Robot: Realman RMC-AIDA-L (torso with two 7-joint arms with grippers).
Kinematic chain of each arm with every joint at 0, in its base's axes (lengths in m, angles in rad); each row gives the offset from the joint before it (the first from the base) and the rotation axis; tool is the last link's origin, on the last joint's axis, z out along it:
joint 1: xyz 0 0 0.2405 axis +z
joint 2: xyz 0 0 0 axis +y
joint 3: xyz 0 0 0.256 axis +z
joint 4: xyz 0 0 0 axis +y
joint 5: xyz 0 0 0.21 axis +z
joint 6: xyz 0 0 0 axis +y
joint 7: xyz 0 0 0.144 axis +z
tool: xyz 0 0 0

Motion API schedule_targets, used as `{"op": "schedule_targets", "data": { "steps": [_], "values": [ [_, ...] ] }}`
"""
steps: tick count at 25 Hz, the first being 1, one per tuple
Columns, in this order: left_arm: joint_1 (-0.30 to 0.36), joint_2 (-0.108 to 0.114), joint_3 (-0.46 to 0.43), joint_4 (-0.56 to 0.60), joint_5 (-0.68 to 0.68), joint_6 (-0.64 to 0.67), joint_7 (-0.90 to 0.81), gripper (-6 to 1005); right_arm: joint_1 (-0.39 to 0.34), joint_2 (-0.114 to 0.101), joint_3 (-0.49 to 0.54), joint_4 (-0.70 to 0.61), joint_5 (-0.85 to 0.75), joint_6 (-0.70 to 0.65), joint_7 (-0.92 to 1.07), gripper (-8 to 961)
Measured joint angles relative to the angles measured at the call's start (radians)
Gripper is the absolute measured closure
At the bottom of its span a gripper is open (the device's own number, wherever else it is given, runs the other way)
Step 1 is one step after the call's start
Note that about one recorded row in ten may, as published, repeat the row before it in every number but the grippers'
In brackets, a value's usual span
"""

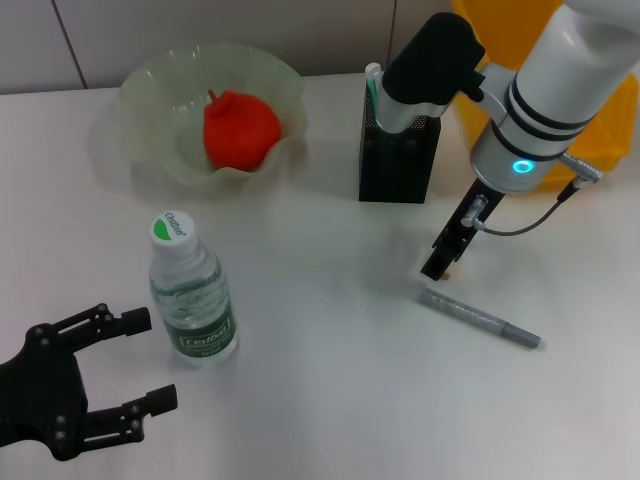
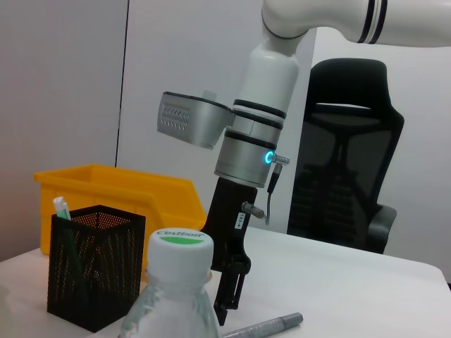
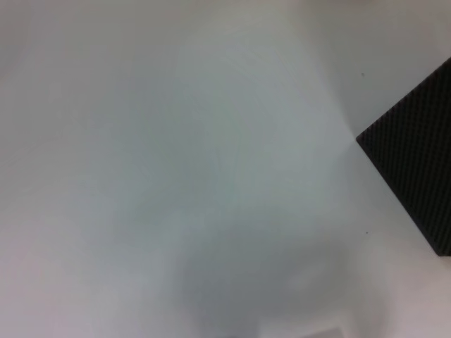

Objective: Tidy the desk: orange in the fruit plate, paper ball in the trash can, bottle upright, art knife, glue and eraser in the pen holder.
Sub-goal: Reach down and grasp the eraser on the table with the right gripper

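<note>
Knife (image 1: 480, 318) lies just beside the right gripper's (image 1: 437, 268) open tips — left gripper (image 1: 140, 360) spread wide, parked by bottle (image 1: 192, 295).

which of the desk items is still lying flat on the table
The grey art knife, lying flat beside the right gripper. The bottle stands upright; the glue stick sits in the pen holder.

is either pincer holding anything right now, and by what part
Nothing is held. The left pincer is open over bare table near the bottle. The right pincer points down just above the grey art knife, its tips open and empty.
</note>
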Motion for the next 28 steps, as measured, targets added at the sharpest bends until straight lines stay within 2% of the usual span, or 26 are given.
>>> {"op": "schedule_targets", "data": {
  "steps": [13, 19, 24, 28],
  "values": [
    [0.007, 0.000, 0.000, -0.001, 0.000, 0.000, 0.004, 157, 0.032, 0.003, -0.042, 0.059, 0.000, 0.030, 0.011, 275],
    [0.006, -0.001, -0.001, -0.001, 0.000, -0.001, 0.004, 157, 0.032, 0.003, -0.041, 0.065, 0.000, 0.023, 0.014, 346],
    [0.003, -0.001, 0.000, -0.001, -0.001, 0.000, 0.004, 157, 0.032, 0.000, -0.041, 0.074, 0.000, 0.024, 0.020, 542],
    [-0.001, -0.003, 0.000, -0.001, 0.000, 0.000, 0.003, 157, 0.030, 0.000, -0.040, 0.075, 0.000, 0.028, 0.020, 545]
  ]
}}
